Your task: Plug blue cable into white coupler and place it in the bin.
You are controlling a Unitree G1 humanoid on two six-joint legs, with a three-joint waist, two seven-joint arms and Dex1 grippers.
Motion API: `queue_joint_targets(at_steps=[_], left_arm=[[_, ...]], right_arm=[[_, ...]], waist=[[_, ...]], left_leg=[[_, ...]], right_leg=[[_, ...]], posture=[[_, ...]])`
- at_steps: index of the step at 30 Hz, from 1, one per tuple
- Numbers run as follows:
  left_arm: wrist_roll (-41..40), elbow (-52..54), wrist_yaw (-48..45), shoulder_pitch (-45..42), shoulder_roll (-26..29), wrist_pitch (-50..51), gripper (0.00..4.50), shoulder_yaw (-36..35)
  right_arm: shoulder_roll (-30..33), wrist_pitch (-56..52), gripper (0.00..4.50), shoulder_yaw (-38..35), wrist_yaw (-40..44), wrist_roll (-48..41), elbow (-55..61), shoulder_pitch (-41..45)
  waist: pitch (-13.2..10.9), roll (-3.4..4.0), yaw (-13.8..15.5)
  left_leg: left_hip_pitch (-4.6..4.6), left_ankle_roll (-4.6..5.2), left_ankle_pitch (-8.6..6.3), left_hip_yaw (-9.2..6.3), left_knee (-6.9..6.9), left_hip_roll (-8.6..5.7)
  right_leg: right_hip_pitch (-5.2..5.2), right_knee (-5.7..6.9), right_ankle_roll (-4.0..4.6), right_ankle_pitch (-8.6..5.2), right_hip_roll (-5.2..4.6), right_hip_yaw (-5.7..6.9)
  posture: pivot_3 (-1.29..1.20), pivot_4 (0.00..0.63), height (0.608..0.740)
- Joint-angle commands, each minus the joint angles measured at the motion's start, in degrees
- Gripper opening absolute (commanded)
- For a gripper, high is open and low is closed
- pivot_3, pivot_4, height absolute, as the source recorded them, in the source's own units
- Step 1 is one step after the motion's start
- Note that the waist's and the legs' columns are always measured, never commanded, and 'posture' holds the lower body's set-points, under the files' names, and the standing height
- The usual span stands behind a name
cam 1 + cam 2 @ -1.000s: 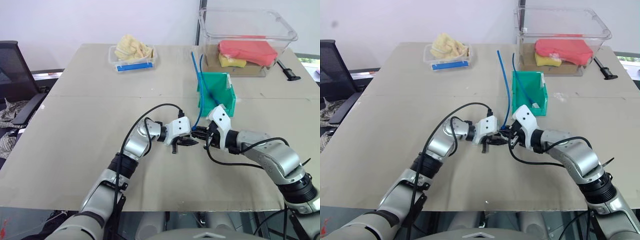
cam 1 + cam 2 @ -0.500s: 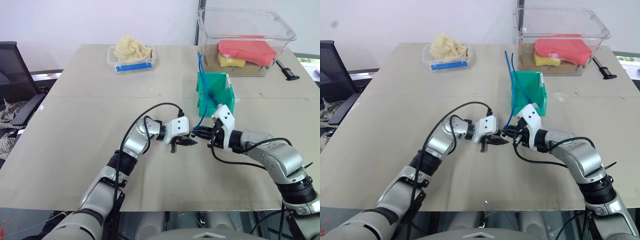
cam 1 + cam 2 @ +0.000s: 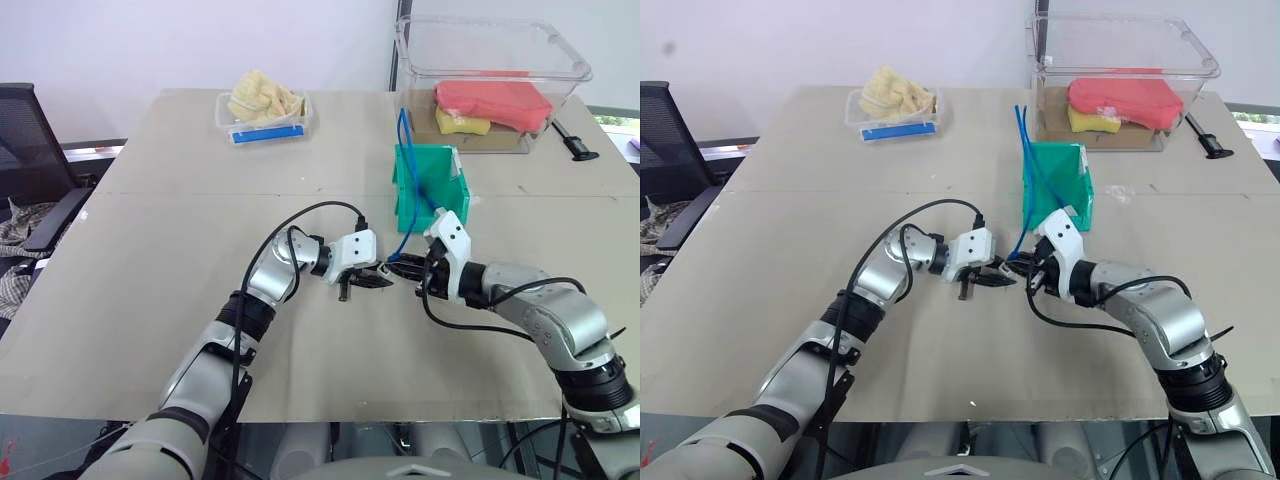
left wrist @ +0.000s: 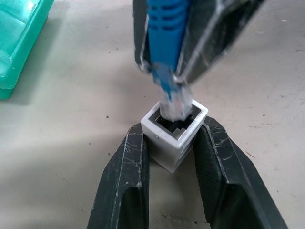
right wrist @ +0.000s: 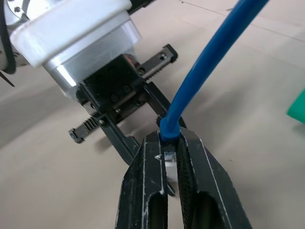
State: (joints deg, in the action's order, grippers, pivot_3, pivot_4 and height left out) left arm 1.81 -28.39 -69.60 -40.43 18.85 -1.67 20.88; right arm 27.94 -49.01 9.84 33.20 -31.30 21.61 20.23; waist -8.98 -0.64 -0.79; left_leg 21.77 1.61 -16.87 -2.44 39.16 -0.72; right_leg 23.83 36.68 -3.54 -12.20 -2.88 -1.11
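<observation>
beige table (image 3: 150, 230) before a white wall, black chair (image 3: 30, 150) at its left edge. one teal bin (image 3: 440, 190), two blue cables. left gripper (image 4: 174, 143) clamped on white coupler (image 4: 174, 129); right gripper (image 5: 171, 152) pinching blue cable (image 5: 200, 76).

— What is seen on the table (image 3: 150, 300) apart from the work in hand?

— A large clear tub (image 3: 492, 80) is set at the far right corner of the table. A red cloth (image 3: 495, 101) is laid inside it, with a yellow sponge (image 3: 463, 123) tucked just beside and below the cloth.

— And left of the tub?

— A small clear tray (image 3: 265, 118) is placed well apart from the tub, along the same far edge. A crumpled yellow cloth (image 3: 264, 96) is heaped in it, and a blue strip (image 3: 268, 132) is seen along its near side.

— Anything on the tub's other side?

— A black tool (image 3: 575, 142) is laid on the table just right of the tub. A black office chair (image 3: 30, 160) is parked off the table's left edge, far from the tub.
</observation>
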Motion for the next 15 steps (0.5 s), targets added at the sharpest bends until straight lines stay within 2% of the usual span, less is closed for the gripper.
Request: queue_joint_targets(at_steps=[1,15], left_arm=[[0.73,-0.63,0.04,0.32,0.6,0.11,0.74,0.52],[0.82,0.67,0.17,0.73,0.35,0.12,0.74,0.8]], right_arm=[[0.22,-0.04,0.0,-0.42,0.47,0.09,1.96,0.34],[3.56,-2.0,0.0,7.18,2.29,6.93,-0.8,2.53]], waist=[[0.0,0.0,-0.01],[0.06,-0.02,-0.04]], left_leg=[[0.0,0.0,0.0,0.01,0.0,0.0],[-0.05,0.0,0.0,0.01,0.0,0.0]], right_leg=[[0.0,0.0,0.0,0.0,0.0,0.0],[-0.02,0.02,0.0,0.0,0.0,-0.01]], posture=[[0.0,0.15,0.739],[0.0,0.15,0.739]])
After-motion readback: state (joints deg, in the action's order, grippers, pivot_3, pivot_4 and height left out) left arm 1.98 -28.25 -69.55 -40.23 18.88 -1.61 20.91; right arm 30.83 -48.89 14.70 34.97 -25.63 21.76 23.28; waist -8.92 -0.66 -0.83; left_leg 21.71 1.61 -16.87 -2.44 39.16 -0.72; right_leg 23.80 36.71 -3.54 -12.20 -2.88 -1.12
